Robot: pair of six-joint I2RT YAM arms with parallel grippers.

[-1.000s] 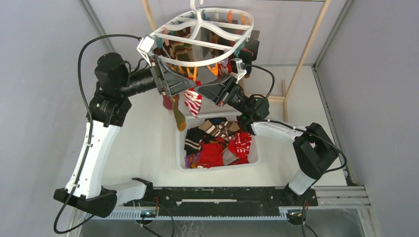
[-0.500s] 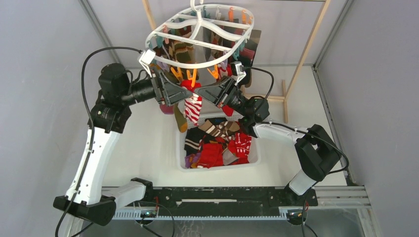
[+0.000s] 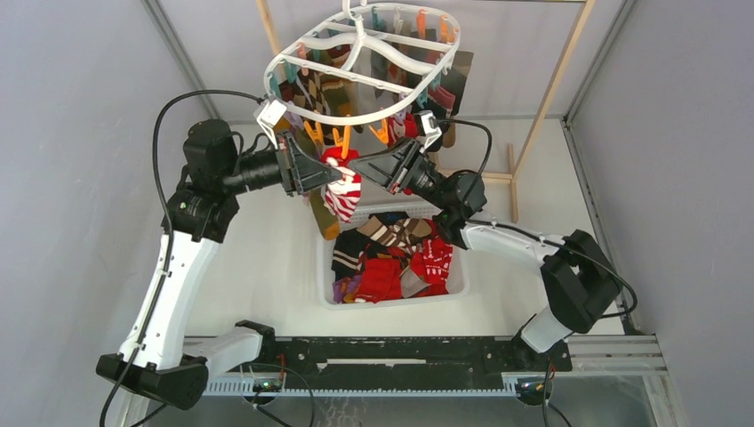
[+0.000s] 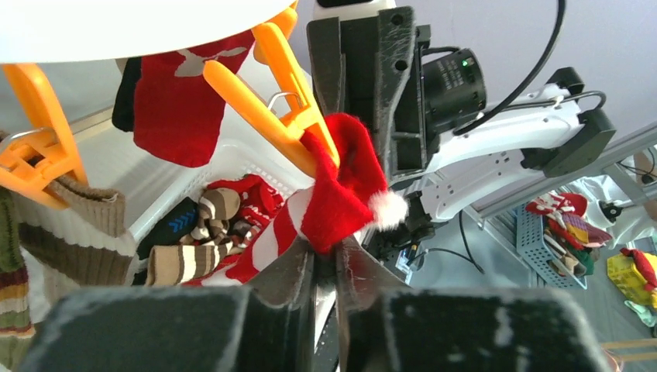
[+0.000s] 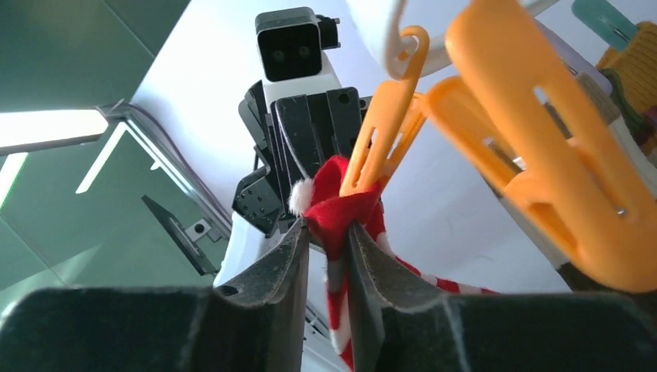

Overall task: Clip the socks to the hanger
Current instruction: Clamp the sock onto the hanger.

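The white oval hanger [image 3: 357, 43] hangs high at the back, with orange clips on its near rim. One orange clip [image 3: 342, 140] [image 4: 298, 128] [image 5: 380, 147] bites the cuff of a red-and-white striped sock [image 3: 345, 191] [image 4: 341, 194] [image 5: 341, 209], which dangles below it. My left gripper [image 3: 333, 173] [image 4: 335, 252] comes in from the left and is shut on the red cuff just under the clip. From the right, my right gripper [image 3: 363, 171] [image 5: 327, 229] faces it; its jaws stand a little apart, with the cuff hanging between them.
Under the hanger sits a white slotted basket [image 3: 391, 301] holding several loose socks. More socks [image 3: 311, 89] hang clipped round the hanger's far side. A bare wooden frame [image 3: 551, 89] rises at the back right. Grey walls close in both sides.
The left gripper has closed onto the sock's cuff. The right gripper's jaws have parted. The hanger has tilted a little, its near rim dipping, and the sock now hangs from the orange clip.
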